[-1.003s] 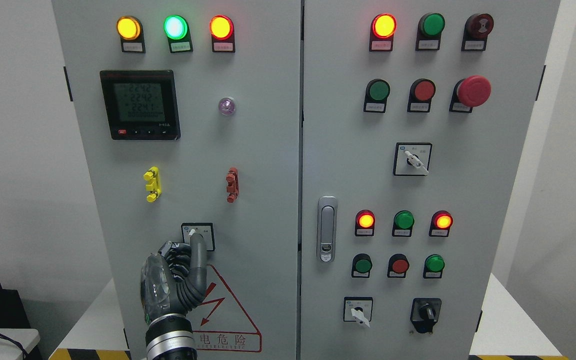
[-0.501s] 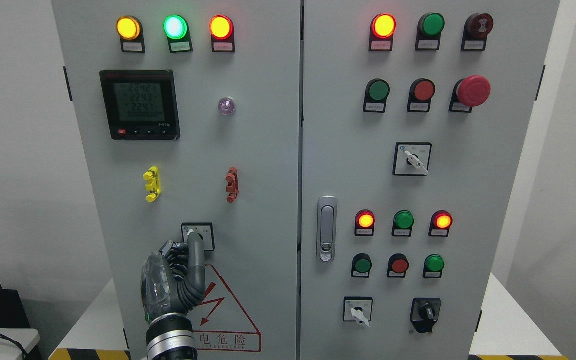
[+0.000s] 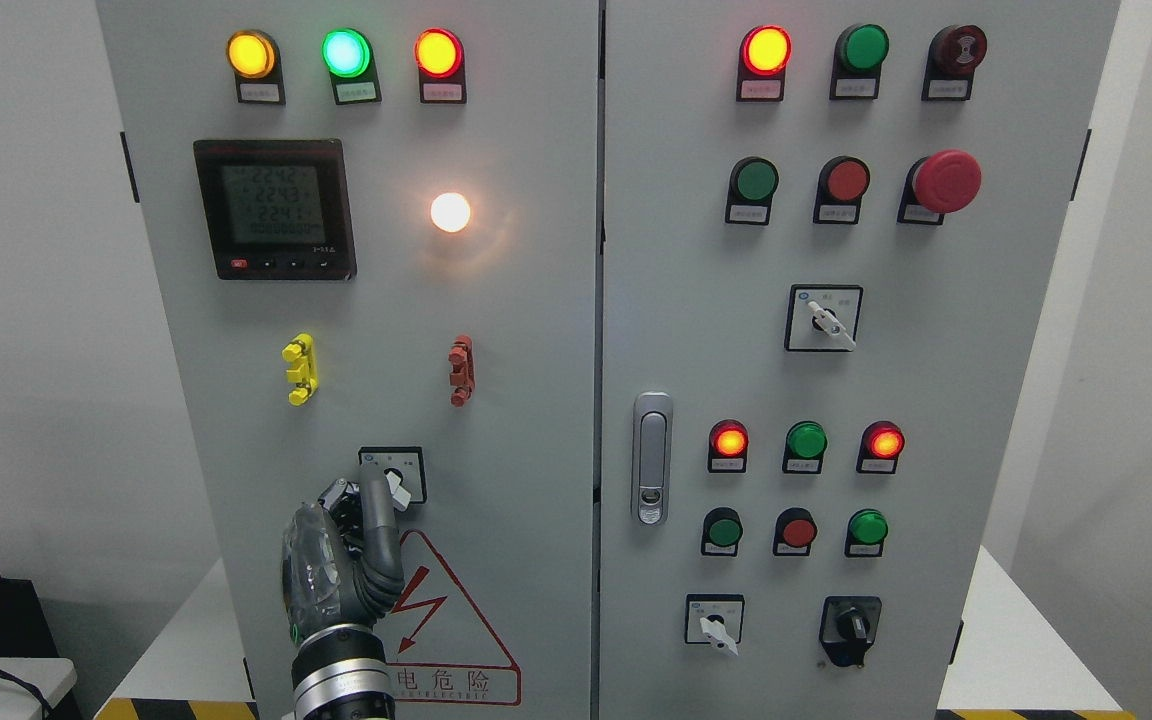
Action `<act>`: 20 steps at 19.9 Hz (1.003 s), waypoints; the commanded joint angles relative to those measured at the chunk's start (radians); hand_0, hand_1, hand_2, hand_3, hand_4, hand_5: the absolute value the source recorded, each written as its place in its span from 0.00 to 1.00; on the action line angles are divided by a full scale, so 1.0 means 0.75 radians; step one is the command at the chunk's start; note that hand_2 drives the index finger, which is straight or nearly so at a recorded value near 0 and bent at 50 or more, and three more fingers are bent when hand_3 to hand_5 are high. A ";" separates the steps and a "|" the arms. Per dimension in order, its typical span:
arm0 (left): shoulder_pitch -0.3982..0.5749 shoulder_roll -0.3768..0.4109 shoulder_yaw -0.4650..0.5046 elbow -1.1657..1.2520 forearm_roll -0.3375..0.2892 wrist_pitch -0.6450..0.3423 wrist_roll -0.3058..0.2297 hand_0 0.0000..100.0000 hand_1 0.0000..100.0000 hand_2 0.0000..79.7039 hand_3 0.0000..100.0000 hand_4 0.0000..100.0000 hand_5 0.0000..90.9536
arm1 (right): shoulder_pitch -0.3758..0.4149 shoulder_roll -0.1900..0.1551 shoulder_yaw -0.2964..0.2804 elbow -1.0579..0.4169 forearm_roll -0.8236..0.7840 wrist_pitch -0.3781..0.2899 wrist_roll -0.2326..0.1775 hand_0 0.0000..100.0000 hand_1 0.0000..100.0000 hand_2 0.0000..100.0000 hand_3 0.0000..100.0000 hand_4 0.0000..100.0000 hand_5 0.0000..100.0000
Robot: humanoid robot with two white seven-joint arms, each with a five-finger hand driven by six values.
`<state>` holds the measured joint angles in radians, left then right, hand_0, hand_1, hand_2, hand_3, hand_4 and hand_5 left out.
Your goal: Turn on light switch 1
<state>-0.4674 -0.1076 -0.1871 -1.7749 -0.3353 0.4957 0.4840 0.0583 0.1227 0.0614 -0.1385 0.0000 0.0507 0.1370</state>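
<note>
The rotary light switch (image 3: 392,474) sits low on the grey cabinet's left door (image 3: 516,420). Its white handle (image 3: 397,489) points down and to the right. Up the same door, the round lamp (image 3: 450,212) glows warm white. My left hand (image 3: 356,520) comes up from the bottom edge, just left of and below the switch. Its grey index finger (image 3: 377,510) stands straight up beside the handle while the other fingers are curled, and it holds nothing. I cannot tell whether the finger still touches the handle. The right arm is out of view.
The left door also carries three lit pilot lamps (image 3: 345,53), a digital meter (image 3: 274,208), yellow (image 3: 299,369) and red (image 3: 460,370) clips and a red warning triangle (image 3: 446,630). The right door has a latch handle (image 3: 652,457), push buttons, an emergency stop (image 3: 946,180) and more rotary switches (image 3: 824,318).
The switch handle has turned from pointing up-left to pointing down-right, and the round lamp has gone from dark to lit. My left hand shifted left.
</note>
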 commanded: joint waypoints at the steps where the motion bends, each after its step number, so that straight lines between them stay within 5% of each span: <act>1: 0.001 0.000 0.000 -0.002 0.003 -0.004 0.001 0.53 0.00 0.73 0.85 0.88 0.87 | 0.000 0.000 0.000 -0.001 -0.025 0.000 -0.001 0.12 0.39 0.00 0.00 0.00 0.00; 20: 0.024 -0.002 0.002 -0.006 0.005 -0.021 0.001 0.15 0.03 0.73 0.85 0.88 0.86 | 0.000 0.000 0.000 0.001 -0.025 0.000 -0.001 0.12 0.39 0.00 0.00 0.00 0.00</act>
<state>-0.4544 -0.1086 -0.1869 -1.7767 -0.3322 0.4817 0.4847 0.0582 0.1227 0.0614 -0.1386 0.0000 0.0507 0.1369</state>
